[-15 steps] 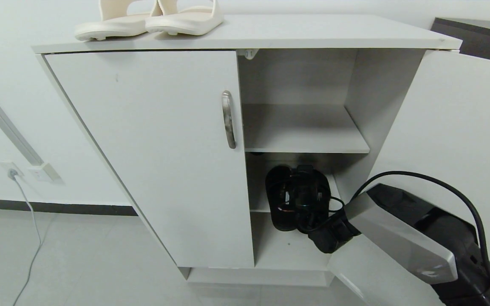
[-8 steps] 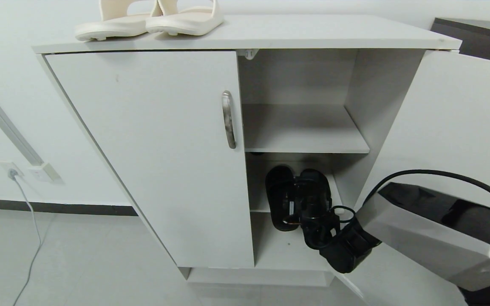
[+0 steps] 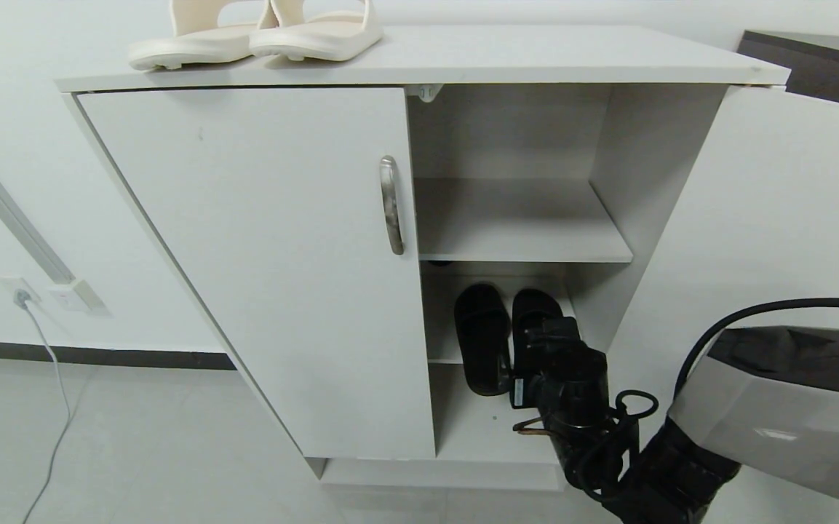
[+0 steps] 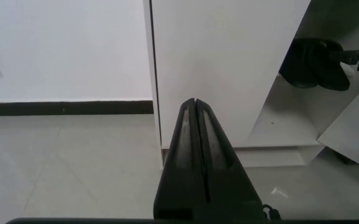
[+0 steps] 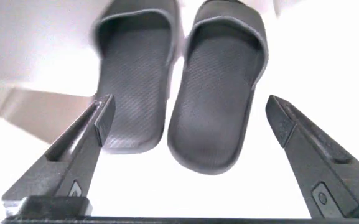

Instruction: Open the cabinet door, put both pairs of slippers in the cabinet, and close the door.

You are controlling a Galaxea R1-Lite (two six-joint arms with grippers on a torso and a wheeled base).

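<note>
Black slippers [image 3: 482, 338] sit paired on the lower shelf [image 3: 442, 342], so the right claw [image 5: 190, 106] gapes apart (nothing held); cream slippers [image 3: 259, 35] wait on the cabinet top [image 3: 535, 54]; left claw [image 4: 195, 106] pressed together.

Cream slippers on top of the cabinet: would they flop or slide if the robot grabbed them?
Probably light: the cream slippers look like thick moulded foam. Likely bendy, not floppy, since the straps arch up unaided. They might slide on the smooth cabinet top.
</note>
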